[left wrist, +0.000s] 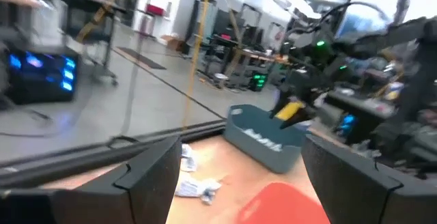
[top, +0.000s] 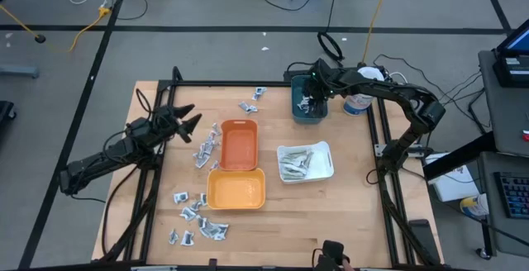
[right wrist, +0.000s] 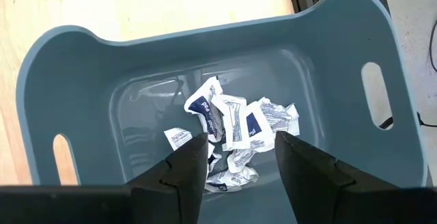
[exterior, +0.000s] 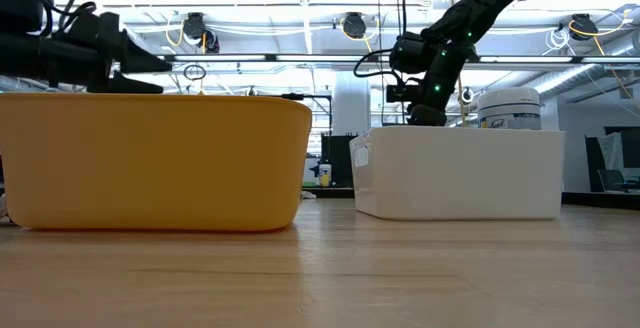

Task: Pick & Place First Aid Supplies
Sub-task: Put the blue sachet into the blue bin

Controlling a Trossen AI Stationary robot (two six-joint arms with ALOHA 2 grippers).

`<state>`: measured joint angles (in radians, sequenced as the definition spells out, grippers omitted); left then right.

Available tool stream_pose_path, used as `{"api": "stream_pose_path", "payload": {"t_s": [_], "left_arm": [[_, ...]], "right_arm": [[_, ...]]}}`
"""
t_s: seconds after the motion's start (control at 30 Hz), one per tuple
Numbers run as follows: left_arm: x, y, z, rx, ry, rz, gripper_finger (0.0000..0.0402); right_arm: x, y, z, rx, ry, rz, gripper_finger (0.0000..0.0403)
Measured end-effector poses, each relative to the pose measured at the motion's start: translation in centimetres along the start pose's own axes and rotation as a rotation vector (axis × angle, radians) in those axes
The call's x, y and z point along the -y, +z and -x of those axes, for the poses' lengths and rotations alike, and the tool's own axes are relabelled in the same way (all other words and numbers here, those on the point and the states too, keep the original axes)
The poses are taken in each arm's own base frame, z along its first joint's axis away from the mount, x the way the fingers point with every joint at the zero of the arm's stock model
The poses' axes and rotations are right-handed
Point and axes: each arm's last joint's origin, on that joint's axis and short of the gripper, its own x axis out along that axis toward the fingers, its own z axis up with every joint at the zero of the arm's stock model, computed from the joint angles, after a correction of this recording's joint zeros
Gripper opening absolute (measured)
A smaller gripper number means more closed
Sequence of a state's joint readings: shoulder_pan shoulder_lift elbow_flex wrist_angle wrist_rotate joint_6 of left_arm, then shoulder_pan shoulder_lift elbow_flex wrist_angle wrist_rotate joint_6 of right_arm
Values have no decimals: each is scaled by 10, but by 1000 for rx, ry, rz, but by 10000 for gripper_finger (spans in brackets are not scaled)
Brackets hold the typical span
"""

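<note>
First aid supplies are spread over the tabletop (top: 347,213) in several groups, and the largest risk is judged to lie with the scattered sachets (top: 197,215) at about seven o'clock of the yellow tray (top: 236,190): they overlap, so two may be lifted at once or one may be pushed off the near edge by a descending finger. A second scatter (top: 205,149) lies at nine o'clock of the orange tray (top: 239,145), touching or just beside its wall, where a claw could snag the rim and shift the tray. A few more packets (top: 252,102) lie at twelve o'clock of that tray.

The right claw (right wrist: 235,157) hangs over the teal tray (right wrist: 328,80), its fingers parted and nothing seen between them; the crumpled sachets (right wrist: 235,125) lie heaped on the tray floor directly below. If the claw is lowered, a packet already placed could be caught and carried out again.

The left claw (top: 188,121) hovers at nine o'clock of the orange tray, spread wide and empty.

The sachets are seen as small, flat, silvery-white and blue-printed, wrinkled and light, so slipping from a pinch is thought likely. Slim pale green-white strips (top: 296,164) rest in the white tray (top: 324,150).
</note>
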<state>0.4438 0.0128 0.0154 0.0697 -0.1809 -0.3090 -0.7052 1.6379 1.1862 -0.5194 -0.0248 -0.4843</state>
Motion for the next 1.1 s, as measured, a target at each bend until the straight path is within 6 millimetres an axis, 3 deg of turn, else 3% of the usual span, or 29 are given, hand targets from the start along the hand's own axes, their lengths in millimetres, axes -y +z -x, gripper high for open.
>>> {"api": "stream_pose_path", "payload": {"t_s": [0.2,0.37,0.5,0.7,0.83,0.97,1.1], "left_arm": [[8,13,0,-16,-119,72,308],[19,45,-5,-145,-65,11,308],[31,76,-22,-334,25,-68,308],[49,107,-79,-611,154,-225,308],[58,113,-125,-739,181,-342,308],[59,114,-164,-841,171,-467,308],[54,113,-195,-949,112,-661,308]], "right_arm": [[0,1,0,9,-4,3,164],[2,3,0,34,-16,2,166],[2,3,0,33,-16,-10,166],[1,4,2,42,-18,-51,170],[5,11,13,130,-60,-47,177],[8,22,37,293,-90,-36,191],[10,30,74,480,-140,-20,209]]}}
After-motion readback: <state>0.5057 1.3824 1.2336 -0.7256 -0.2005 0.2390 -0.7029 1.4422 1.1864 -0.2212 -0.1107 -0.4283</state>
